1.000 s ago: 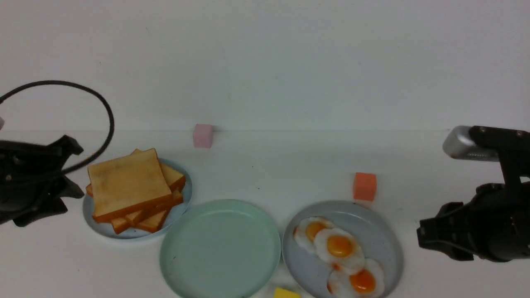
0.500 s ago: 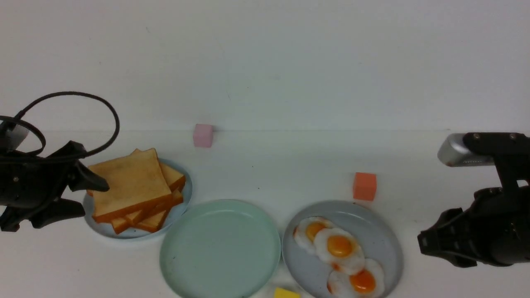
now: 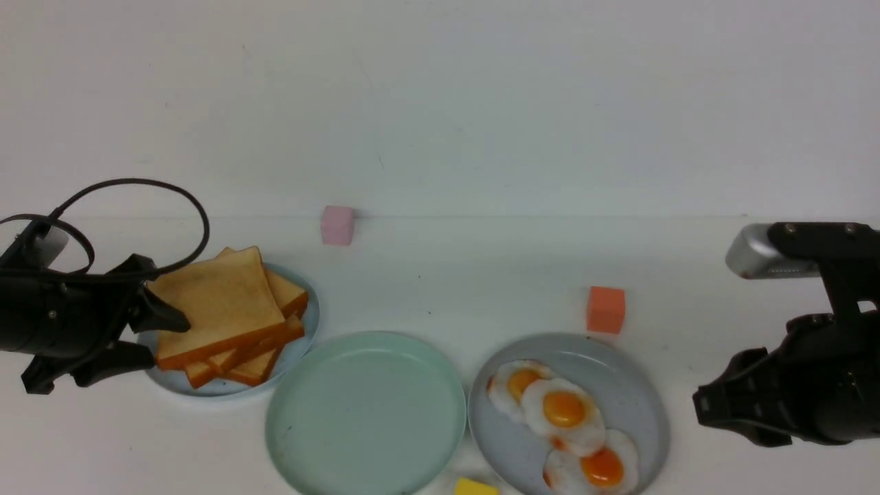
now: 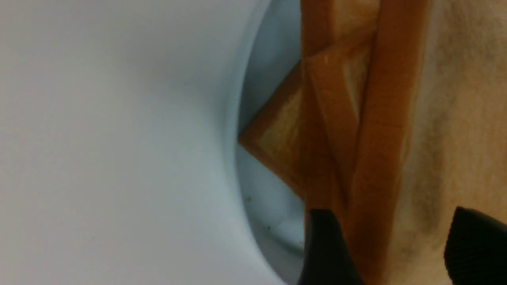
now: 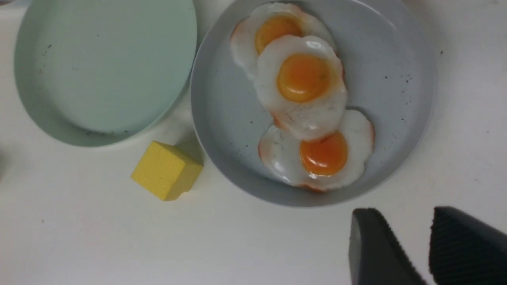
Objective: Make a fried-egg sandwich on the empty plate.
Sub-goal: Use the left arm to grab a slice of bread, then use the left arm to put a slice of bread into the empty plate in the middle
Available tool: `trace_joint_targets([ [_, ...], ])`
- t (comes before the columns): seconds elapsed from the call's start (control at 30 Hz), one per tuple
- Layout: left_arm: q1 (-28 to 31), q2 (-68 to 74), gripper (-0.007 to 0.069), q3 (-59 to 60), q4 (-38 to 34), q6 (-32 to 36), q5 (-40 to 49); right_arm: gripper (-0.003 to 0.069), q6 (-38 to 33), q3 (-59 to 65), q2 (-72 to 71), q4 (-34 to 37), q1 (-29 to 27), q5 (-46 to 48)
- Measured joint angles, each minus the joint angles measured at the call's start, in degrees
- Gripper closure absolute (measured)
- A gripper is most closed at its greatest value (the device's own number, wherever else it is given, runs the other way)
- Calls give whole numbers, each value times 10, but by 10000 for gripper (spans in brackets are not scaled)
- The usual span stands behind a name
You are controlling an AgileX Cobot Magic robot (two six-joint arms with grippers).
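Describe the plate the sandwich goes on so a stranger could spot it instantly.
On the white table, three plates sit roughly side by side. The mint-green plate is the middle one, between the toast plate and the egg plate. It alone is green and bare; both neighbours are grey-blue and loaded.

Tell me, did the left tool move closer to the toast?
Yes. Judged against the pink cube, the left tool has slid right, toward the toast pile; its tips now straddle the pile's edge.
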Motion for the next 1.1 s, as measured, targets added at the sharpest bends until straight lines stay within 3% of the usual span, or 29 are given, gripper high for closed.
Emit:
trace_joint_targets([
  [0.1,0,3,284,0,-20,24,0,418,0,0,0,0,0,0],
  [0.4,2,3,609,0,-23,36,5,418,0,0,0,-1,0,13],
  [0.5,3,-1,636,0,-20,40,18,418,0,0,0,-1,0,19],
  [1.1,-14,-78,636,4,1,130,110,418,0,0,0,-5,0,20],
])
